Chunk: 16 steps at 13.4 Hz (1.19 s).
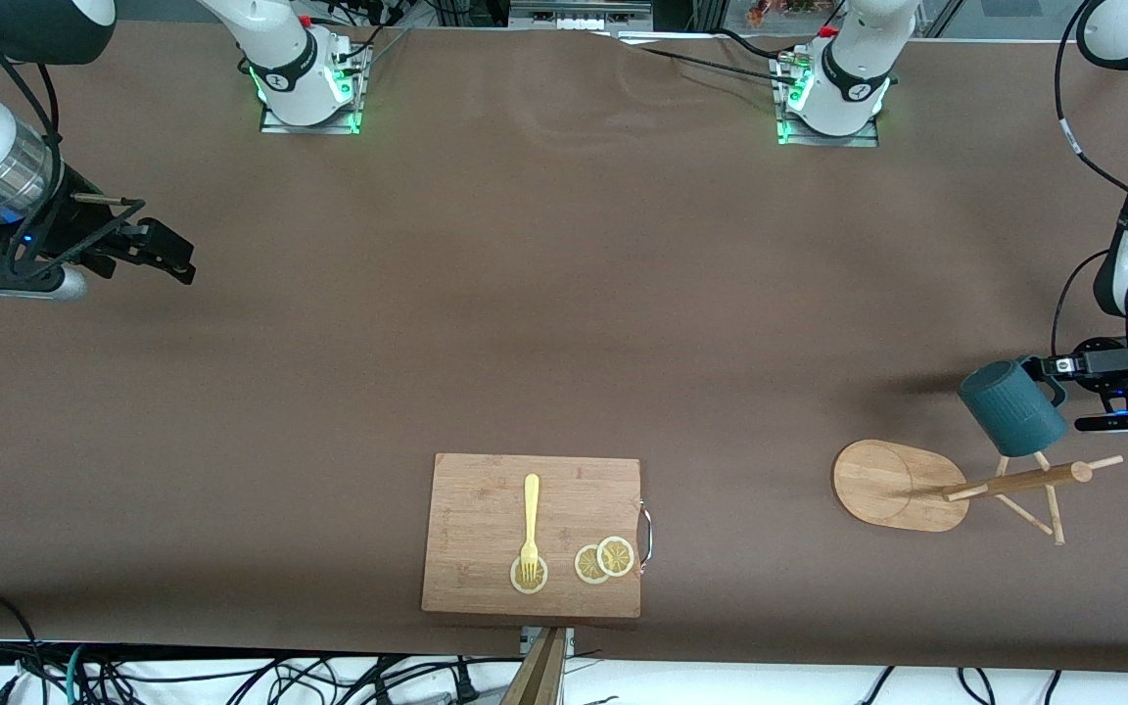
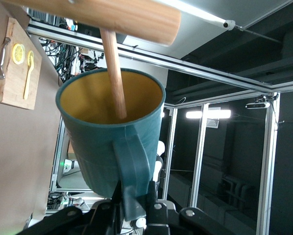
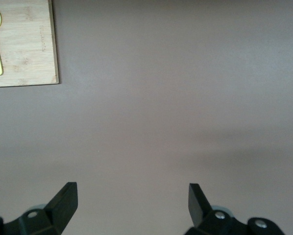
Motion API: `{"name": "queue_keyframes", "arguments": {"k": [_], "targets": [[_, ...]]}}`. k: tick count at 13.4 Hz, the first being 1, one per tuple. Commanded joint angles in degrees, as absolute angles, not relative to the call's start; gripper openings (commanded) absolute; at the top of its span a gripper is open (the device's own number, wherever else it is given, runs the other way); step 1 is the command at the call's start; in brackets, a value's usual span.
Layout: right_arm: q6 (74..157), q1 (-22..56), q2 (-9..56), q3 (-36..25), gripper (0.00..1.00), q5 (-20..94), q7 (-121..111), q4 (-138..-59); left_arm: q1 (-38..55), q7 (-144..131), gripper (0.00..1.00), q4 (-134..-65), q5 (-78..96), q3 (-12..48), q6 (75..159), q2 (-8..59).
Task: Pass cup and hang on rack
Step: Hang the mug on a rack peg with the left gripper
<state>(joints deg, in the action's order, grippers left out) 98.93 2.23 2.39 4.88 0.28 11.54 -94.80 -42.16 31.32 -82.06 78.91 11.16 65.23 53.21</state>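
The dark teal cup hangs in the air over the wooden rack at the left arm's end of the table. My left gripper is shut on the cup's loop handle. In the left wrist view the fingers clamp the handle at the gripper, and a thin peg from the rack's pole reaches into the cup's yellow inside. My right gripper waits open and empty above bare table at the right arm's end; it also shows in the right wrist view.
A bamboo cutting board with a yellow fork and lemon slices lies near the front edge, mid-table. It also shows in the right wrist view. Brown table cloth spreads between the arms.
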Motion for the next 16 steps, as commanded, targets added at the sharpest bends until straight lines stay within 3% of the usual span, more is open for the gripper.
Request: {"name": "queue_keyframes", "arguments": {"k": [1, 4, 6, 8, 9, 10, 11, 13, 16], "targets": [[99.14, 1.76, 1.85, 5.19, 1.0, 0.97, 12.3, -94.83, -42.54, 29.36, 0.0, -79.54, 81.38, 11.16, 65.13, 55.81], [99.14, 1.67, 1.85, 3.96, 1.0, 1.05, 12.31, -94.83, -42.71, 28.13, 0.01, -79.54, 83.66, 11.08, 65.39, 57.48], [98.53, 1.76, 1.76, 3.95, 1.0, 1.14, 12.39, -94.83, -42.71, 27.6, 0.09, -78.84, 83.85, 11.07, 65.48, 57.66], [98.61, 1.84, 1.85, 4.22, 1.0, 1.14, 12.39, -94.75, -42.71, 25.5, 0.1, -74.12, 83.93, 10.64, 65.39, 60.19], [99.14, 2.02, 1.85, 4.39, 1.0, 1.14, 12.39, -94.75, -42.71, 24.18, 0.15, -72.53, 83.94, 10.55, 65.39, 60.9], [99.4, 2.28, 1.85, 4.48, 1.0, 1.06, 12.31, -94.66, -42.63, 23.47, 0.51, -72.07, 83.94, 10.55, 65.39, 61.08], [99.75, 2.63, 1.93, 4.66, 1.0, 0.88, 12.04, -94.48, -42.71, 23.47, 1.0, -72.07, 83.85, 10.55, 65.22, 61.08], [99.84, 2.9, 3.16, 4.57, 1.0, 0.53, 11.25, -92.29, -42.71, 23.47, 1.0, -71.81, 83.32, 10.29, 65.04, 60.82], [99.76, 2.99, 3.25, 4.57, 1.0, 0.18, 11.34, -91.93, -42.63, 23.29, 1.0, -66.21, 76.33, 9.67, 61.36, 60.3]]}}
